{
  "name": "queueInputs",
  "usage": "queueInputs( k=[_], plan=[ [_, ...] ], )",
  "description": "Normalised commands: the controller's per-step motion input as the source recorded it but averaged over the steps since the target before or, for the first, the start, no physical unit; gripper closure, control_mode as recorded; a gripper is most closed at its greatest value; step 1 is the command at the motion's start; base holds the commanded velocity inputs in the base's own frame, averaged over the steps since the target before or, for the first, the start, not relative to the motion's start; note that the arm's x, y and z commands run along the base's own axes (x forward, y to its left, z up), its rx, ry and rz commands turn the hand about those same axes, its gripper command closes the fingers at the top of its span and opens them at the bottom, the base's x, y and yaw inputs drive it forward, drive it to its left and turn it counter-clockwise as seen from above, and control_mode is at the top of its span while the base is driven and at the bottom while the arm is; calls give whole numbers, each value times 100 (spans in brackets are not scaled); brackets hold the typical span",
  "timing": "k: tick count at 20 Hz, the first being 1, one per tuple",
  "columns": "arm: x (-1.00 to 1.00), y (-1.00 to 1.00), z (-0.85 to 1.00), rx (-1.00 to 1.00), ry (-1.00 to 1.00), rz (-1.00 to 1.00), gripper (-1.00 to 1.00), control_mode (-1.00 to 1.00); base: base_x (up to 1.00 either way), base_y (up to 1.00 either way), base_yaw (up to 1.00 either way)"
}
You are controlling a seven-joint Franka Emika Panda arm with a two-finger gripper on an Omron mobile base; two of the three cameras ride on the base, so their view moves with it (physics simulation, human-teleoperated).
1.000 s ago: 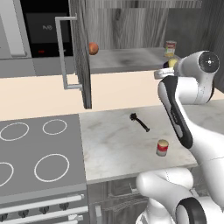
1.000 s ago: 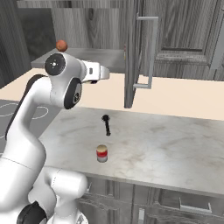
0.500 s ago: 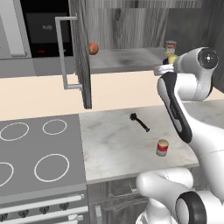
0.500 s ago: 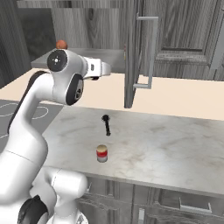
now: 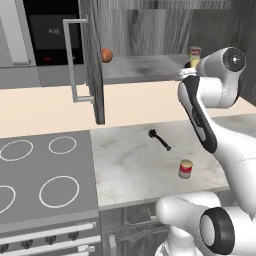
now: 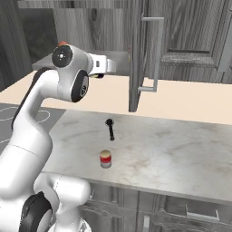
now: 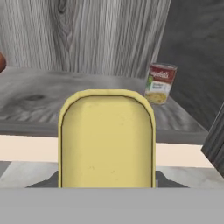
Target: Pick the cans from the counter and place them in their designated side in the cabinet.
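Grey stovetop (image 5: 42, 175), beige backsplash (image 5: 45, 107)

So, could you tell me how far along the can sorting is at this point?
No counter can is clearly shelved yet: a red-and-white labelled can stands on the cabinet shelf, an orange ball at its other end. In hand: the yellow-topped can in the gripper, raised at shelf height. Left: shelving it, then the red can on the counter.

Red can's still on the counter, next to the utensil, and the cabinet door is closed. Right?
Not quite: the cabinet door stands open, swung out edge-on in the left base view. The rest holds: the red can sits on the counter, near the black utensil.
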Motion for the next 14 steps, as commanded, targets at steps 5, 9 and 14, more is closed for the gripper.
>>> queueInputs(
  k=[5, 9, 14],
  plan=[
    [22, 0, 9, 0, 0, 0, 100, -100, 0, 0, 0],
    [21, 0, 7, 0, 0, 0, 100, -100, 0, 0, 0],
    [16, 0, 6, 0, 0, 0, 100, -100, 0, 0, 0]
  ],
)
